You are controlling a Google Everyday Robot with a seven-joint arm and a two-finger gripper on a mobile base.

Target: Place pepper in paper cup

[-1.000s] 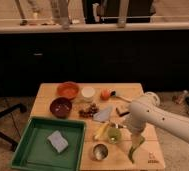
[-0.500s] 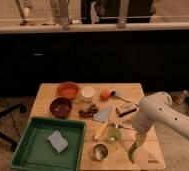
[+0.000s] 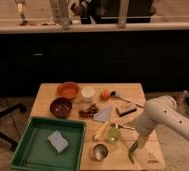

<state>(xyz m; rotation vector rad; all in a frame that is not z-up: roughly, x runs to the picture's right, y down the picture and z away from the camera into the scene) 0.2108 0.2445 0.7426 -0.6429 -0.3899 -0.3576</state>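
Note:
The green chili pepper point(image 3: 133, 152) is near the table's front right corner, its top end right under my gripper point(image 3: 137, 137). The gripper points down from the white arm point(image 3: 160, 117), which reaches in from the right. Whether the pepper is held or lies on the table does not show. The white paper cup point(image 3: 88, 93) stands upright at the back middle of the table, far from the gripper and to its upper left.
On the wooden table point(image 3: 138, 90) are an orange bowl point(image 3: 68, 90), a dark red bowl point(image 3: 61, 106), a small orange item point(image 3: 105, 94), a metal cup point(image 3: 100, 151), a translucent green cup point(image 3: 113, 135) and a pale yellow item point(image 3: 101, 131). A green tray point(image 3: 25, 150) holds a sponge point(image 3: 57, 141).
The arm's bulk has shifted to the right over the table's right side. The pepper stays at about the same spot near the front right corner.

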